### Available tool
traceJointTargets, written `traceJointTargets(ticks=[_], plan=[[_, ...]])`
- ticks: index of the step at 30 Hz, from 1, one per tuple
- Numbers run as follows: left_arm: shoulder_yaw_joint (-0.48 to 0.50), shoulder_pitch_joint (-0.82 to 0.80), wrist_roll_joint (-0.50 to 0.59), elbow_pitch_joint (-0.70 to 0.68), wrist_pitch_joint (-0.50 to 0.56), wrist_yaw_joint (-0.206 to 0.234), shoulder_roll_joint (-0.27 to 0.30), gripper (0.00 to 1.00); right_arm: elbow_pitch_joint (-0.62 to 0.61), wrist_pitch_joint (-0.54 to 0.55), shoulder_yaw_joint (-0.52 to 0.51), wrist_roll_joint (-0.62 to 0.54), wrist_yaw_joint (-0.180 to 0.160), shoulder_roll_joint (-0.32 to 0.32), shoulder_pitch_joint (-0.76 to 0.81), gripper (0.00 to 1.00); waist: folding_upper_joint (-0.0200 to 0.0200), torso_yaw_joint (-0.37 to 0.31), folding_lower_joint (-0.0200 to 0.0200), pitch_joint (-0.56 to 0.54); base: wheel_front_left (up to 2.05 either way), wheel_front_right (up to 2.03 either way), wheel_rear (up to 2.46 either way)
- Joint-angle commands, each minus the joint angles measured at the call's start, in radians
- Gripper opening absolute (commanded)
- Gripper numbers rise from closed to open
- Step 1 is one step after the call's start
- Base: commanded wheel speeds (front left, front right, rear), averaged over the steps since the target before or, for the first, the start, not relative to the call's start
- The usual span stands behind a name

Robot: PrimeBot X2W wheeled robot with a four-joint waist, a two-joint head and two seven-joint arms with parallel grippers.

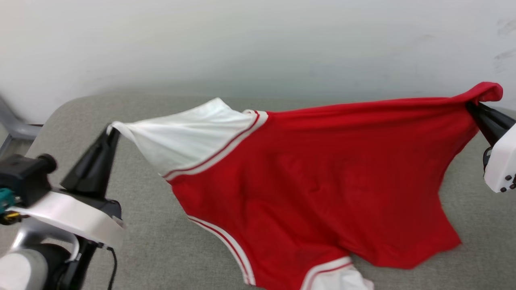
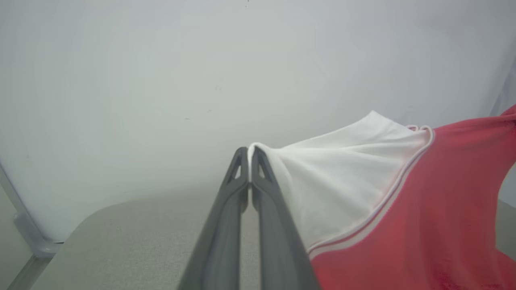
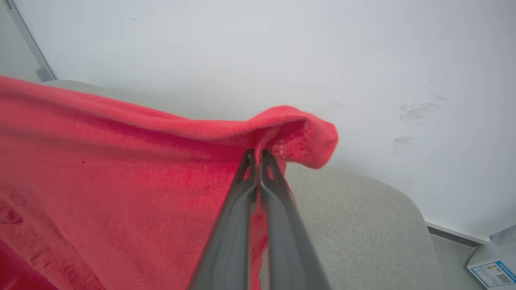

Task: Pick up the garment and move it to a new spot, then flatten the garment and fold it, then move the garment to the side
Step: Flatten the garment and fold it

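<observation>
The garment (image 1: pixel 314 177) is a red jersey with white sleeves and red-and-white striped trim, stretched in the air between my two arms over a grey table (image 1: pixel 153 241). Its plain red side faces the head camera; lettering and number are hidden. My left gripper (image 1: pixel 111 129) is shut on the tip of the white sleeve (image 2: pixel 342 177), with my left gripper (image 2: pixel 249 150) pinching the cloth edge. My right gripper (image 1: pixel 471 105) is shut on a bunched red corner, and in the right wrist view my right gripper (image 3: pixel 256 152) bites the garment (image 3: pixel 121 177). Its lower part rests on the table.
A pale wall (image 1: pixel 258 44) rises right behind the rounded grey table. A metal frame leg (image 1: pixel 16 127) stands at the far left. On the floor at the right wrist view's lower right lies a box with a blue label (image 3: pixel 494 274).
</observation>
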Motion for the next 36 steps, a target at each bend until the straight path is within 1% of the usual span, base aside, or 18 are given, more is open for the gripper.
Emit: traceJointTargets(ticks=[1,7,15,18,22,26,28,32,36], plan=[[0.024,-0.018,0.013,-0.019,-0.014,0.014,0.012,0.0,-0.029,-0.014,-0.018,-0.013,-0.002,0.011,0.023,0.0,0.0,-0.019,0.0001,-0.015,0.0,0.0,0.0],[0.075,-0.063,0.042,-0.072,-0.057,0.037,0.028,0.0,-0.137,-0.027,-0.083,-0.043,-0.002,0.051,0.057,0.0,0.0,-0.049,0.0001,-0.026,0.0,0.0,0.0],[0.148,-0.14,0.084,-0.152,-0.121,0.068,0.042,0.0,-0.269,-0.026,-0.164,-0.075,-0.002,0.098,0.07,0.0,0.0,-0.072,0.0001,-0.028,0.0,0.0,0.0],[0.176,-0.186,0.095,-0.173,-0.144,0.076,0.05,0.0,-0.301,-0.025,-0.188,-0.085,-0.002,0.114,0.046,0.0,0.0,-0.077,0.0001,-0.019,0.0,0.0,0.0],[0.199,-0.239,0.104,-0.178,-0.154,0.077,0.064,0.0,-0.313,-0.022,-0.203,-0.091,-0.002,0.125,0.015,0.0,0.0,-0.082,0.0001,0.001,0.0,0.0,0.0],[0.208,-0.323,0.109,-0.149,-0.14,0.059,0.099,0.0,-0.302,-0.035,-0.204,-0.105,-0.002,0.12,-0.057,0.0,0.0,-0.086,0.0001,0.058,0.0,0.0,0.0],[0.202,-0.374,0.101,-0.123,-0.134,0.041,0.114,0.0,-0.29,-0.04,-0.198,-0.116,-0.002,0.113,-0.106,0.0,0.0,-0.086,0.0001,0.095,0.0,0.0,0.0],[0.182,-0.502,0.108,-0.047,-0.124,-0.006,0.155,0.0,-0.244,-0.053,-0.172,-0.135,-0.002,0.091,-0.224,0.0,0.0,-0.084,0.0001,0.182,0.0,0.0,0.0],[0.146,-0.664,0.113,0.044,-0.119,-0.062,0.181,0.0,-0.178,-0.079,-0.141,-0.163,-0.002,0.068,-0.364,0.0,0.0,-0.08,0.0001,0.285,0.0,0.0,0.0]])
